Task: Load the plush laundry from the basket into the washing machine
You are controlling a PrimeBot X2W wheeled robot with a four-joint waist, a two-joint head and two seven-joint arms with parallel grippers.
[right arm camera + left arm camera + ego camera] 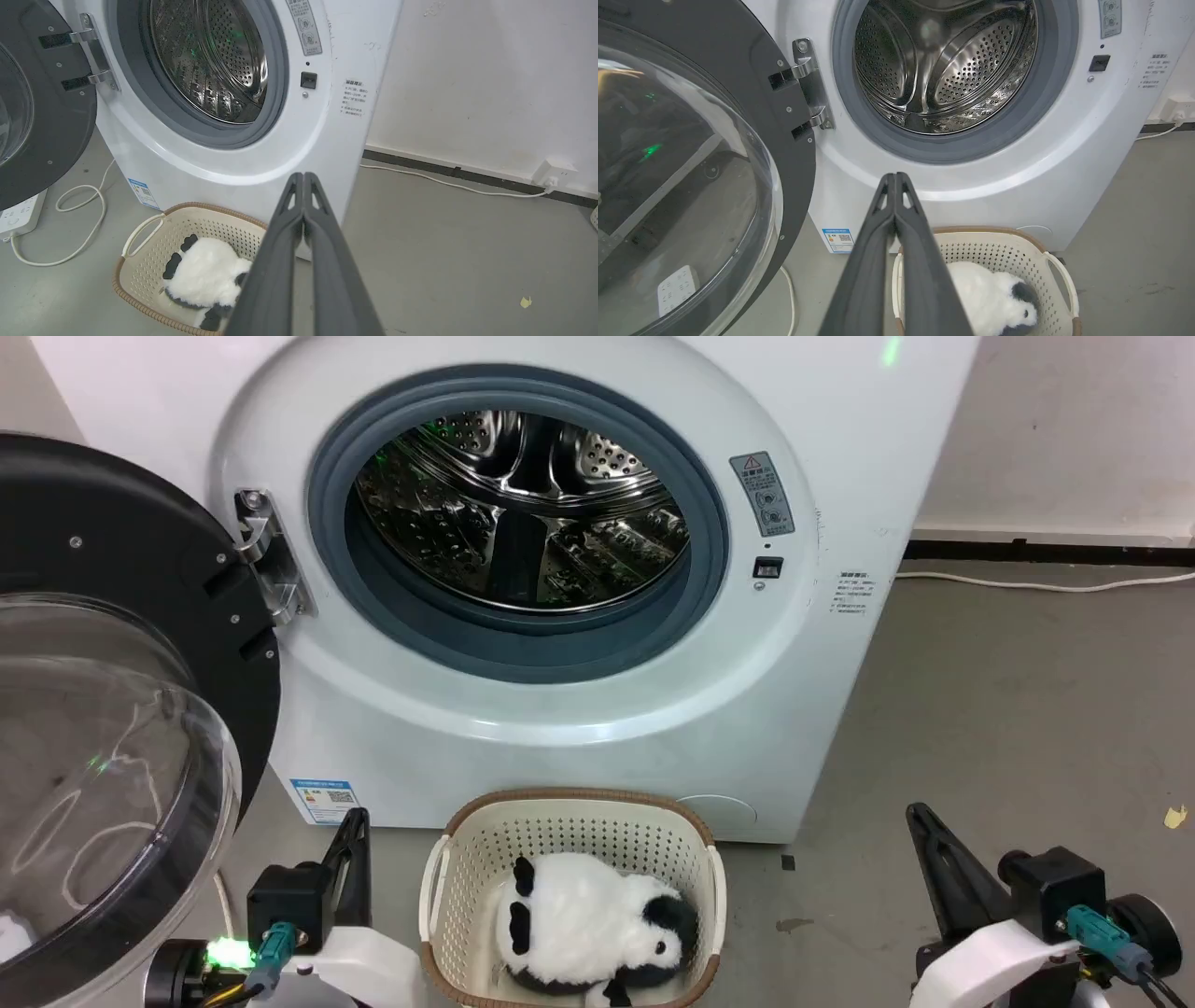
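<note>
The black-and-white plush toy point(588, 929) lies inside the cream basket point(457, 845) on the floor, right in front of the white washing machine point(653, 728). The washer's door point(112, 728) hangs wide open to the left, and the steel drum point(518, 513) holds nothing that I can see. My left gripper point(358, 821) is shut and empty, left of the basket. My right gripper point(920, 817) is shut and empty, well to the basket's right. The wrist views show the same plush point(994, 298) point(201, 275), each gripper point(895, 176) point(302, 176) to one side of the basket.
The open door's clear bulge takes up the left side. A white cable point(79, 224) and a power strip point(18, 214) lie on the floor left of the washer. Another cable point(1036, 583) runs along the wall at the right. Grey floor point(1008, 728) stretches right of the machine.
</note>
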